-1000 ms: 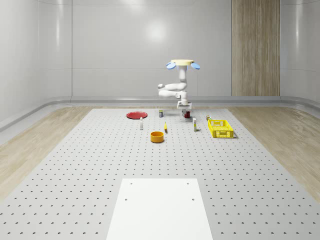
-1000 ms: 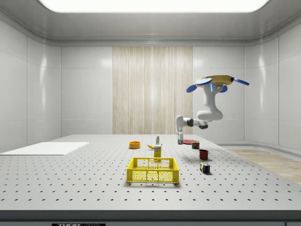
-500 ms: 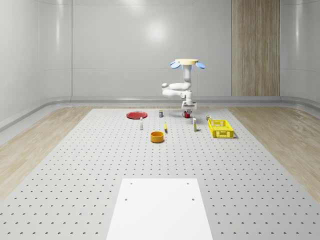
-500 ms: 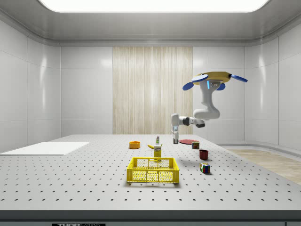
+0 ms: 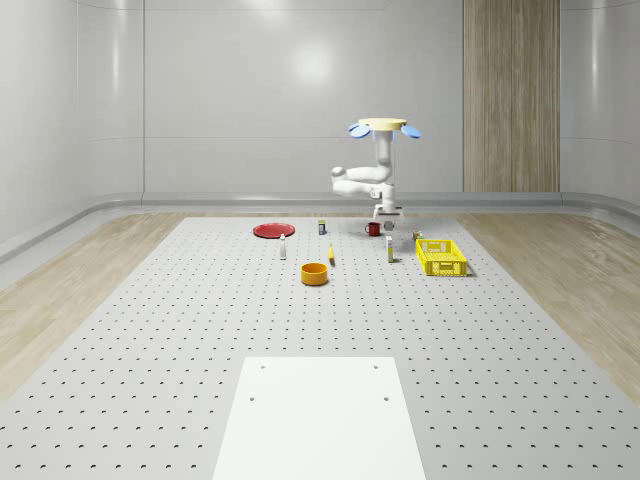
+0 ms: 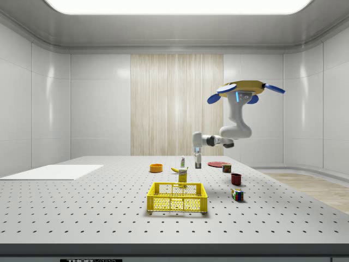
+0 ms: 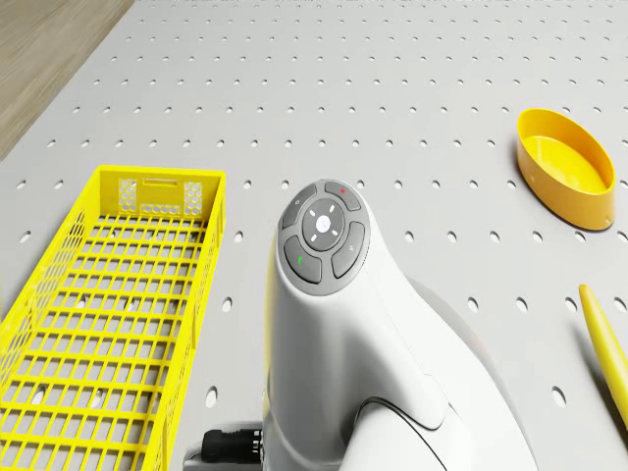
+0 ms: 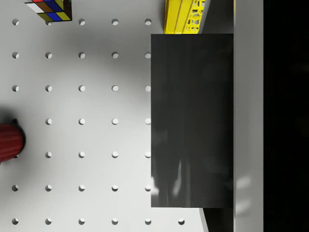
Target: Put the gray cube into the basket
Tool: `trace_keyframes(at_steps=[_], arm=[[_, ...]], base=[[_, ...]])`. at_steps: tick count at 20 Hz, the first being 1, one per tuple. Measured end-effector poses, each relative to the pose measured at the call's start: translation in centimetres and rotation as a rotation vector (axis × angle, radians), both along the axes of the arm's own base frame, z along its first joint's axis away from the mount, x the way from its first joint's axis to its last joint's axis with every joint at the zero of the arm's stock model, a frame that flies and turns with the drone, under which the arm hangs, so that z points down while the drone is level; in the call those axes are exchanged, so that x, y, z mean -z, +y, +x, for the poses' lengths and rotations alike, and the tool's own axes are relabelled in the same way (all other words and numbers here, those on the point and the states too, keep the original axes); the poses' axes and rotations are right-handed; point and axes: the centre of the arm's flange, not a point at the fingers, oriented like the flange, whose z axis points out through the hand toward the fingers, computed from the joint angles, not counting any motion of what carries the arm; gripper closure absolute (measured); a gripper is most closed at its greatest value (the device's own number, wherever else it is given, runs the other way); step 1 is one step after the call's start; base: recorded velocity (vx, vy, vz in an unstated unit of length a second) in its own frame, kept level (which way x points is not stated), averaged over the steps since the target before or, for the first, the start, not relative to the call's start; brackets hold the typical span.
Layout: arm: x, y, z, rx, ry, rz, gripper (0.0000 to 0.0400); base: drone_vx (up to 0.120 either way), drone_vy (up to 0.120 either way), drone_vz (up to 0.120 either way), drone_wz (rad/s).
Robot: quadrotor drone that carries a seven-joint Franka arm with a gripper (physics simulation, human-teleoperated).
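Hovering above the table [image 6: 82,207], your drone [image 6: 245,90] sits beyond the basket [image 6: 178,197], near the red mug [image 6: 236,178]. Your gripper [image 6: 198,162] hangs down beside the basket, above the table, clamped on the gray cube [image 8: 191,121]. The basket's corner [image 8: 186,14] shows just past the cube.
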Motion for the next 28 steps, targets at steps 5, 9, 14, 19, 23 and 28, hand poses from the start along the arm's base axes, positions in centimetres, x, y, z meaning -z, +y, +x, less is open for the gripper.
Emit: trace_keyframes(at_steps=[5,9,14,19,23,28], arm=[[0.0,0.0,0.0,0.0,0.0,0.0,0.015],[0.0,0.0,0.0,0.0,0.0,0.0,0.015],[0.0,0.0,0.0,0.0,0.0,0.0,0.015],[0.0,0.0,0.0,0.0,0.0,0.0,0.015],[0.0,0.0,0.0,0.0,0.0,0.0,0.015],[0.0,0.0,0.0,0.0,0.0,0.0,0.015]], base=[[0.12,0.12,0.0,0.0],[0.12,0.12,0.0,0.0],[0.12,0.12,0.0,0.0],[0.12,0.12,0.0,0.0],[0.12,0.12,0.0,0.0],[0.12,0.12,0.0,0.0]])
